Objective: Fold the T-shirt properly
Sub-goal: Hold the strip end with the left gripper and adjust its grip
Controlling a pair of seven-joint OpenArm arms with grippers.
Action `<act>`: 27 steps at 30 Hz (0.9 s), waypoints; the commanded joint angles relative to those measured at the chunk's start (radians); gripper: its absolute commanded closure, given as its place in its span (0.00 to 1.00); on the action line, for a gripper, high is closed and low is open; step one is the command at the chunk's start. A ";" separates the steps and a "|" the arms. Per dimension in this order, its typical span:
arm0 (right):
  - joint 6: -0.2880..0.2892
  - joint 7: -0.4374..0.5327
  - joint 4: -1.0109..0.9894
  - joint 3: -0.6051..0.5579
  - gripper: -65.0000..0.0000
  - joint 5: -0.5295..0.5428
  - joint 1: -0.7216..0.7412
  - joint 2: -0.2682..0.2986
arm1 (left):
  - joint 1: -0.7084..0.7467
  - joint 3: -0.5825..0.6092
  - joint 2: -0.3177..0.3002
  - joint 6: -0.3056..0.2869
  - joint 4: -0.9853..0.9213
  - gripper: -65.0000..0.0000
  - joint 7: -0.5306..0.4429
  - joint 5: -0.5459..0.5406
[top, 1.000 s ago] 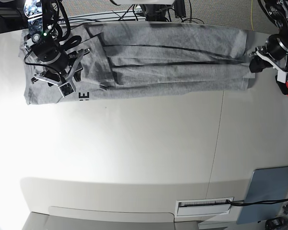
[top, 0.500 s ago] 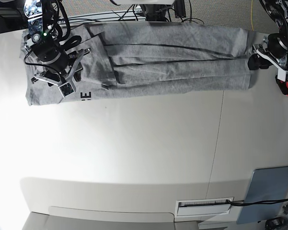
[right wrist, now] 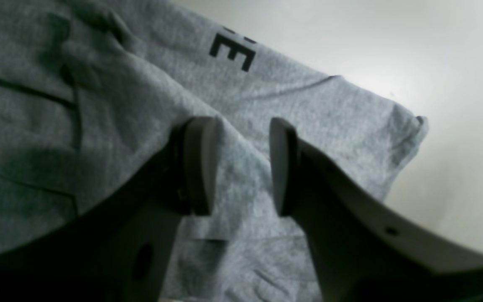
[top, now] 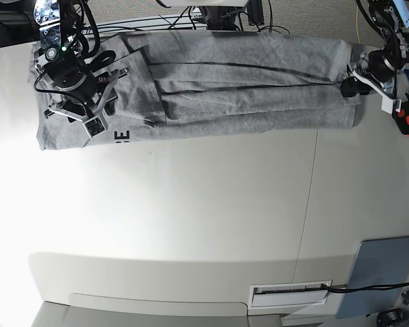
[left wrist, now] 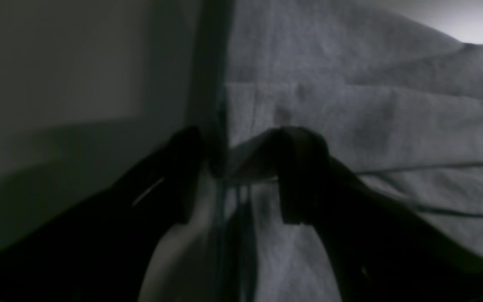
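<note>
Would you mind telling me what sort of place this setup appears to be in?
Probably a robotics lab workbench: a plain white table, two robot arms over a grey T-shirt, and loose cables trailing off the far edge.

The base view looks straight down on the desk (top: 204,225); both wrist views sit close above the T-shirt (top: 245,88), which all views share.

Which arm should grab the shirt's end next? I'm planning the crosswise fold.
Probably the left: its gripper straddles the T-shirt's end edge, jaws open. The right gripper hovers over flat cloth.
</note>
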 commanded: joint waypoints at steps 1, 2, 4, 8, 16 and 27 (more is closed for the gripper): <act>-0.005 0.015 0.019 0.005 0.67 0.002 0.005 0.012 | 0.002 -0.007 -0.018 -0.003 0.011 0.53 -0.006 -0.006; -0.005 0.016 0.019 0.005 0.67 0.002 0.005 0.012 | 0.002 -0.007 -0.018 -0.003 0.011 0.53 -0.006 -0.006; -0.005 0.016 0.019 0.005 0.67 0.002 0.005 0.012 | 0.002 -0.007 -0.018 -0.003 0.011 0.53 0.005 -0.009; -0.005 0.016 0.019 0.005 0.67 0.002 0.005 0.012 | 0.002 -0.007 -0.018 -0.128 0.010 0.53 0.090 -0.074; -0.005 0.014 0.019 0.005 0.67 0.002 0.005 0.012 | 0.002 -0.007 -0.017 -0.146 0.005 0.63 0.094 -0.146; -0.005 0.014 0.019 0.005 0.67 0.001 0.005 0.012 | 0.002 -0.008 -0.016 -0.146 0.005 1.00 0.047 -0.145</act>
